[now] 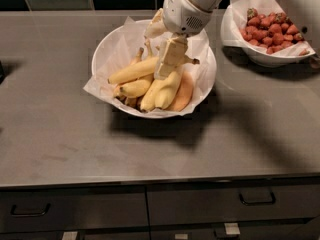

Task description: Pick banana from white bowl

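Note:
The white bowl point(107, 46) lined with crinkled white paper stands at the back middle of the counter and holds several yellow bananas. The banana point(132, 70), long and nearly straight with a dark stem tip at its right end, lies across the top of the pile. My gripper point(162, 44) reaches down into the bowl from the upper right. It is open, with one cream finger point(170, 56) lying over the banana's right part and the other toward the bowl's far side. It holds nothing.
A second white paper-lined bowl point(260, 59) with red strawberries stands at the back right. Shorter curved bananas point(160, 91) lie under the long one. The grey counter point(75, 144) has a front edge above drawers, and dark tiles run along the back.

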`<state>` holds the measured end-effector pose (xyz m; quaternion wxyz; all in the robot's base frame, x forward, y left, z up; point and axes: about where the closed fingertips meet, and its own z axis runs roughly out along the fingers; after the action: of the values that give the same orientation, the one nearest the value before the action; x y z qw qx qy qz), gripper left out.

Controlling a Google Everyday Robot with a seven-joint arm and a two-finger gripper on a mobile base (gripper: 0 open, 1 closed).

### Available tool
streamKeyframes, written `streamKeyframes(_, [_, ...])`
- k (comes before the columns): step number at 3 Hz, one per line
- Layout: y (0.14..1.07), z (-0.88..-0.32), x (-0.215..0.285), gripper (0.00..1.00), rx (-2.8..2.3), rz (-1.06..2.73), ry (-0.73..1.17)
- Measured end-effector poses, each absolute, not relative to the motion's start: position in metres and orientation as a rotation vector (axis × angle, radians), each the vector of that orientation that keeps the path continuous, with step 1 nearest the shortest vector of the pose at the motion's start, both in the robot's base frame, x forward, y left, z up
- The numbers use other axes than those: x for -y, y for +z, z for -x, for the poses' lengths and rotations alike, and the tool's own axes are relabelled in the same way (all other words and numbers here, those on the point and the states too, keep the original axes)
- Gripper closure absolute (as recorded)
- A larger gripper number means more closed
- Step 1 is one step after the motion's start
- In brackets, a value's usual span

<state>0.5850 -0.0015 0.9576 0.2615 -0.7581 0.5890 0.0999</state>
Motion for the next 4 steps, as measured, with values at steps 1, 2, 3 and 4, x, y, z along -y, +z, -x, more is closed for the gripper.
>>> streamKeyframes(1, [0.941, -0.600, 0.003, 0.27, -1.614, 2.084, 0.262])
streamKeyframes(2, [0.920, -0.610, 0.006, 0.28, -1.655, 2.093, 0.275])
streamKeyframes(3, [0.918, -0.610, 0.007, 0.47, -1.666, 2.087, 0.287])
streamKeyframes(4, [0.915, -0.604, 0.008, 0.70, -1.672, 2.049, 0.301])
